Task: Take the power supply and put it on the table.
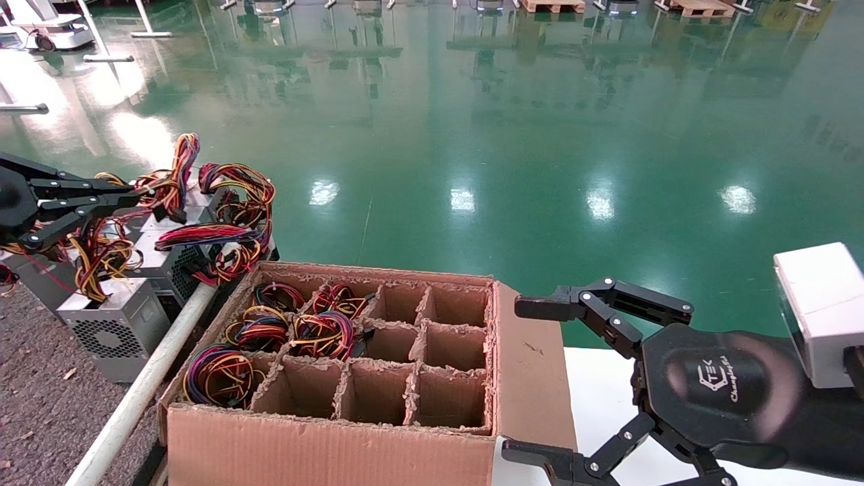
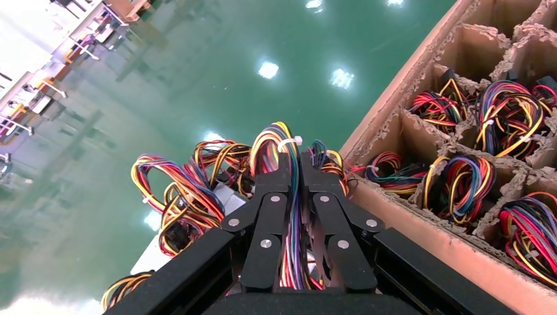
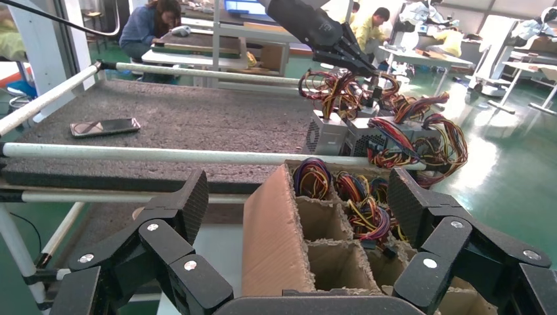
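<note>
Over the far-left end of the table (image 1: 34, 405), my left gripper (image 1: 138, 197) is shut on a looped bundle of coloured wires (image 2: 287, 141). The bundle is pinched between the closed fingers (image 2: 272, 197). Below it a silver-grey power supply (image 1: 115, 327) with a perforated side stands on the speckled table. Its yellow, orange and red wires (image 1: 94, 263) rise toward that gripper. In the right wrist view the same box (image 3: 326, 134) sits under the left gripper (image 3: 358, 62). My right gripper (image 1: 526, 378) hangs open by the cardboard box's near right corner and holds nothing.
A divided cardboard box (image 1: 324, 445) in front of me holds several wire bundles (image 1: 324, 334) in its left cells. More silver units (image 1: 169, 263) stand behind the rail (image 1: 135, 398). A phone (image 3: 105, 126) lies on the table. The white top (image 1: 601, 398) lies under the right arm.
</note>
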You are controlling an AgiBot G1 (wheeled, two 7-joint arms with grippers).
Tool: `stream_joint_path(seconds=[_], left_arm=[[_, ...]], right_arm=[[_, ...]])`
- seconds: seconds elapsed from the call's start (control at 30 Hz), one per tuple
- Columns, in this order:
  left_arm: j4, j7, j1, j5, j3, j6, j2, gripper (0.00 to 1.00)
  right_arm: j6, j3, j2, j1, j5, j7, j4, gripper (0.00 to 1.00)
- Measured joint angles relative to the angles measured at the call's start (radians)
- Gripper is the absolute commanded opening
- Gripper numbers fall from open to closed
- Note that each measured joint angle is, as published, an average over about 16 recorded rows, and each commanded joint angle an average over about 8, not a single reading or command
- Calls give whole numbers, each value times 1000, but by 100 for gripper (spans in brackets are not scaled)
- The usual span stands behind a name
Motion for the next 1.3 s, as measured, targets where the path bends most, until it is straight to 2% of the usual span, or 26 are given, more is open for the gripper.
stream_joint_path(seconds=[0.67,1.07,1.3], left_arm=[[4,-4,-2,-27,-19,6,0,100],[74,-113,59,-239,-178,72,23,100],[19,-202,144,-317,-255,92,24,100]], right_arm=[[0,0,0,0,0,0,0,100],[0,0,0,0,0,0,0,100],[0,0,0,0,0,0,0,100]])
